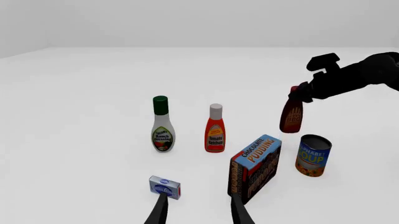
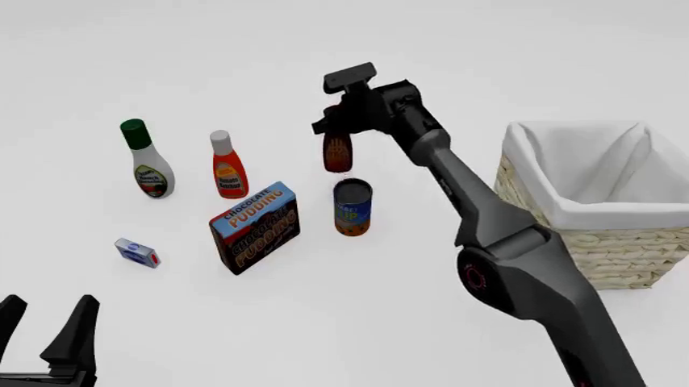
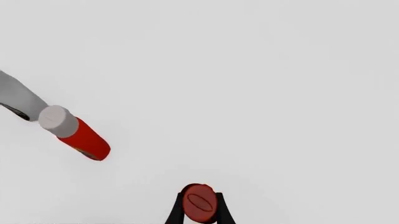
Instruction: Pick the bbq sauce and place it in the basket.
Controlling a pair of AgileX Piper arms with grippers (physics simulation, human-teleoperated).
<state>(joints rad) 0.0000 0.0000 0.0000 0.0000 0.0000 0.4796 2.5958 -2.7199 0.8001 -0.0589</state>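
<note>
The bbq sauce point(image 2: 338, 153), a small dark reddish-brown bottle with a red cap, hangs above the table in my right gripper point(image 2: 334, 129), which is shut on its neck. It also shows in the left wrist view point(image 1: 291, 115), and its red cap point(image 3: 199, 203) sits between the fingers in the right wrist view. The basket point(image 2: 624, 242), woven tan with a white liner, stands at the right, apart from the bottle. My left gripper point(image 2: 45, 322) is open and empty at the near left; its fingertips point(image 1: 160, 207) show in the left wrist view.
On the table stand a white ranch bottle with a green cap point(image 2: 148, 165), an orange-red ketchup bottle with a white cap point(image 2: 226, 169), a chocolate pudding box point(image 2: 256, 227), a soup can point(image 2: 352, 208) in front of the held bottle, and a small blue-white box point(image 2: 138, 253).
</note>
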